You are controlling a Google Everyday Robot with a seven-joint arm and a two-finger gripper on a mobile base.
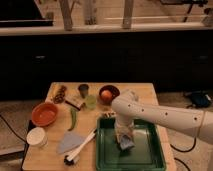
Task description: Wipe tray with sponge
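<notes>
A large dark green tray (142,157) with a raised rim lies at the front right of the wooden table. A small pale blue-grey sponge (126,143) hangs just above the tray's left middle. My gripper (124,137) comes down from the white arm (165,117) and holds the sponge pinched between its fingers, just over the tray. The arm reaches in from the right.
An orange bowl (44,113), a white cup (37,136), a grey-blue triangular cloth (70,143), a white-handled brush (80,148), a green pepper (73,119), a green cup (90,102), a dark bowl with an orange (108,94) and snacks lie left of and behind the tray.
</notes>
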